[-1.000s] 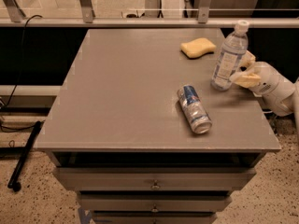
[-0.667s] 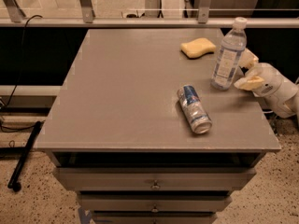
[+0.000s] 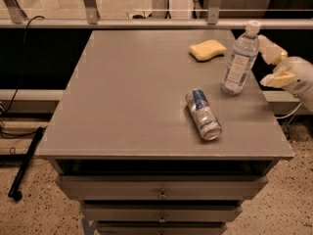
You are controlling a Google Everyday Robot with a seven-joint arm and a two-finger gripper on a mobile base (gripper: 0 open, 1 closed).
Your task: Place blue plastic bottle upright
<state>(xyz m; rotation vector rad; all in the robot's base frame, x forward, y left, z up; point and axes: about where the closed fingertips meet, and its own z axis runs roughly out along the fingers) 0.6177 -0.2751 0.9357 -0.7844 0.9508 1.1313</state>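
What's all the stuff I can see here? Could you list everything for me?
Bottle: one, clear bluish with white cap, upright near the table's far right edge.
Sponge: one, yellow, just left of the bottle, at the back.
Can: one, blue and silver, on its side, nearer the front.
Table: one, grey, centre of view.
Drawers: grey, under the table; count unclear.
Bar: one, black, on the floor at left.
Gripper: one, whitish, open, just right of the bottle.
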